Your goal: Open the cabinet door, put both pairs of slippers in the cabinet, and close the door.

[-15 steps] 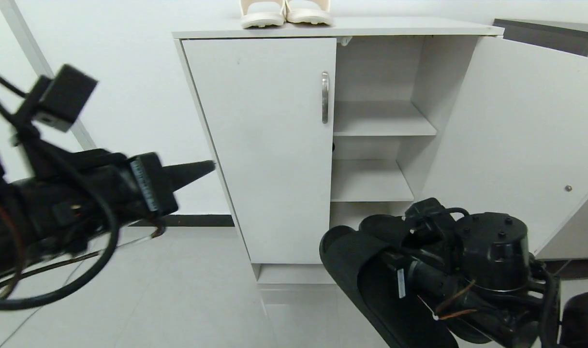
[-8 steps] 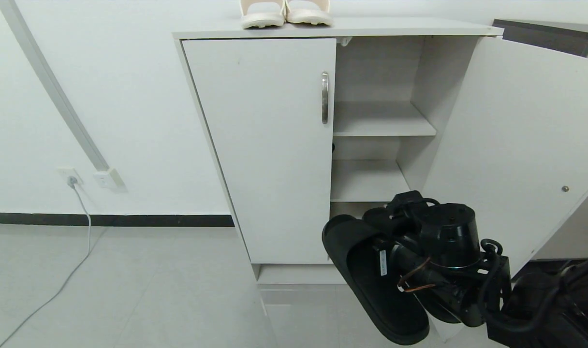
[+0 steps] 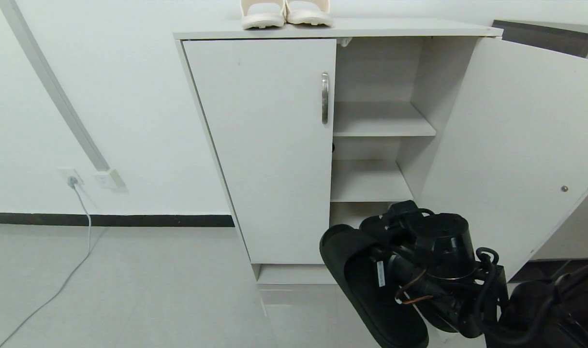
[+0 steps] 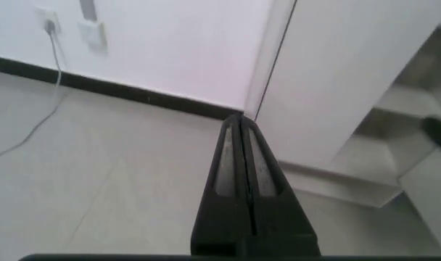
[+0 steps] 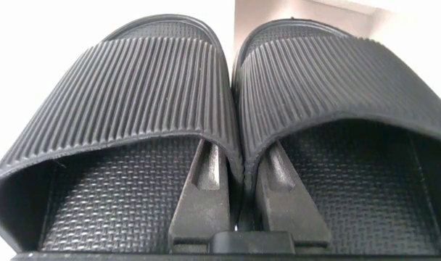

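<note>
A white cabinet stands at the centre of the head view, left door closed, right door swung open on its shelves. At lower right, the right tool pinches the black slippers together, one finger inside each, in front of the open compartment. Cream slippers sit on the cabinet's top, at upper centre. The left tool is pressed closed, holding nothing.

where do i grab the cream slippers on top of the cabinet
Probably pinch the cream slippers together at their touching inner sides, one of the jaws in each, coming from the front and above: they lie side by side, toes at the front edge of the cabinet top. The right gripper holds the black slippers that way.
</note>
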{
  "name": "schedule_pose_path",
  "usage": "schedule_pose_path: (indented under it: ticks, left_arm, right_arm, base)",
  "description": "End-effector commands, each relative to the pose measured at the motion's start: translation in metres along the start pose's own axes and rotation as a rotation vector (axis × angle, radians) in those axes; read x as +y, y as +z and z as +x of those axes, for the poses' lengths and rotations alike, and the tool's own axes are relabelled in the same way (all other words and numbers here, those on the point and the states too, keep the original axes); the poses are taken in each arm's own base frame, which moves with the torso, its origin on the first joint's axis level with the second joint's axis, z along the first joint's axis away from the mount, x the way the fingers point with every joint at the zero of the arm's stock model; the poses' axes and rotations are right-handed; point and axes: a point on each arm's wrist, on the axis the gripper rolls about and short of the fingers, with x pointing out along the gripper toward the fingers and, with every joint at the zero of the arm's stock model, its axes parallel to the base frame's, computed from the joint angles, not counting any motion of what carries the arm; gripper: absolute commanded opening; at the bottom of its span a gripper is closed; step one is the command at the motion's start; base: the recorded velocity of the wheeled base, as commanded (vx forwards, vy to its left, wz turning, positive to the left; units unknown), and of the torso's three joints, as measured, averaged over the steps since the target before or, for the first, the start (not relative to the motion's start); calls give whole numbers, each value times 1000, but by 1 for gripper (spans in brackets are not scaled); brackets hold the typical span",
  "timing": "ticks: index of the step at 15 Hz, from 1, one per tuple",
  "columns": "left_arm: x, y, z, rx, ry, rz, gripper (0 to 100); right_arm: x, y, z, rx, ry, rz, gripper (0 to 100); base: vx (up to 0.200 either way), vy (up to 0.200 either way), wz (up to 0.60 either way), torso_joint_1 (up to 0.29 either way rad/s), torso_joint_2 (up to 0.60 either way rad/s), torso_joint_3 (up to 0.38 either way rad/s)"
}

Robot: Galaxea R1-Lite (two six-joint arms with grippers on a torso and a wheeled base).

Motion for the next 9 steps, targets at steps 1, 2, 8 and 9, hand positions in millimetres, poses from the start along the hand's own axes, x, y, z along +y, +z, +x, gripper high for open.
schedule_pose_path:
  ticks: [1, 2, 8, 9]
  left_arm:
    - [1, -14, 0, 29, -22, 11, 0]
    - [1, -18, -1, 76, -34, 22, 0]
    - [1, -23, -6, 50, 96, 53, 0]
    - [1, -23, -7, 33, 103, 55, 0]
  right_arm:
    - [0, 0, 0, 0, 2, 0, 0]
    - [0, -1, 0, 4, 1, -3, 0]
    - [0, -3, 0, 10, 0, -8, 0]
    - [0, -3, 1, 10, 0, -8, 0]
  base:
    - [0, 0, 0, 0, 0, 0]
    - [0, 0, 0, 0, 0, 0]
    - [0, 0, 0, 0, 0, 0]
    - [0, 0, 0, 0, 0, 0]
